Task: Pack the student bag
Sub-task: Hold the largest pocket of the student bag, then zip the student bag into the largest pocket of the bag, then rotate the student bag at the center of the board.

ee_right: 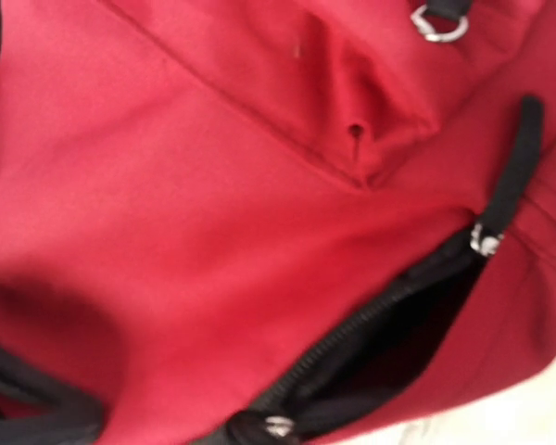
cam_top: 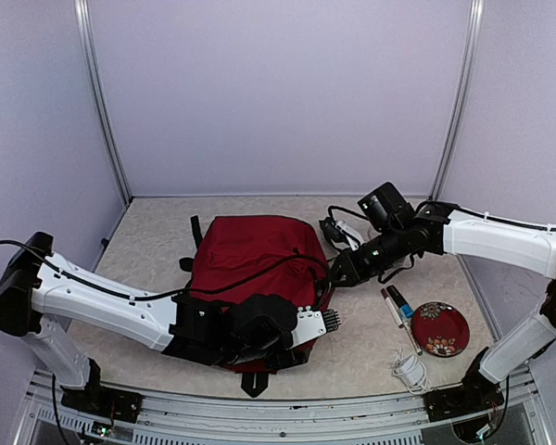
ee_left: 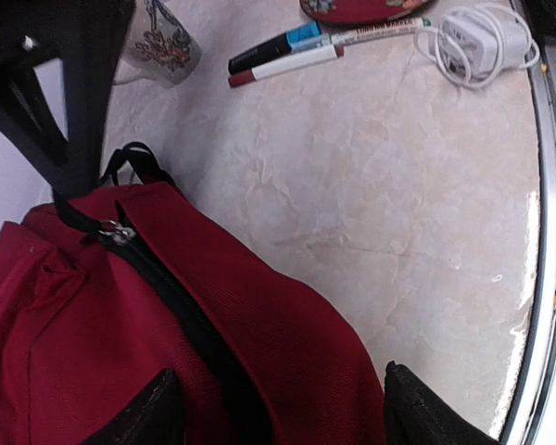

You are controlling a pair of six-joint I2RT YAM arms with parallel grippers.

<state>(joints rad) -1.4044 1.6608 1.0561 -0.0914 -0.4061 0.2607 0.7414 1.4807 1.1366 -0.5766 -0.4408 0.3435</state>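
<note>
I see the student bag [cam_top: 250,250] lying flat in the middle of the table [cam_top: 148,241], and it is closed over most of its length. My left gripper [cam_top: 333,320] is at the bag's corner at about 5 o'clock. In the left wrist view its fingers [ee_left: 144,417] stand wide apart above the red fabric, so this hand is released and holds nothing. My right gripper [cam_top: 341,271] is at the bag's edge at about 3 o'clock. I cannot see its fingers well in its own camera, but it is clenched, and I cannot tell if it pinches any fabric or a puller. In that camera the zipper [ee_right: 371,315] is parted for a short stretch and shows a dark gap. I judge the opening has begun but is too narrow for loading. Nothing looks packed yet. The markers [cam_top: 398,303], the red plate [cam_top: 440,329] and the white charger [cam_top: 410,371] lie on the table at about 4 o'clock from the bag, and a patterned mug [ee_left: 162,37] stands beyond its far corner. What remains, in my view, is to widen the mouth, put these things inside and close the bag.
</note>
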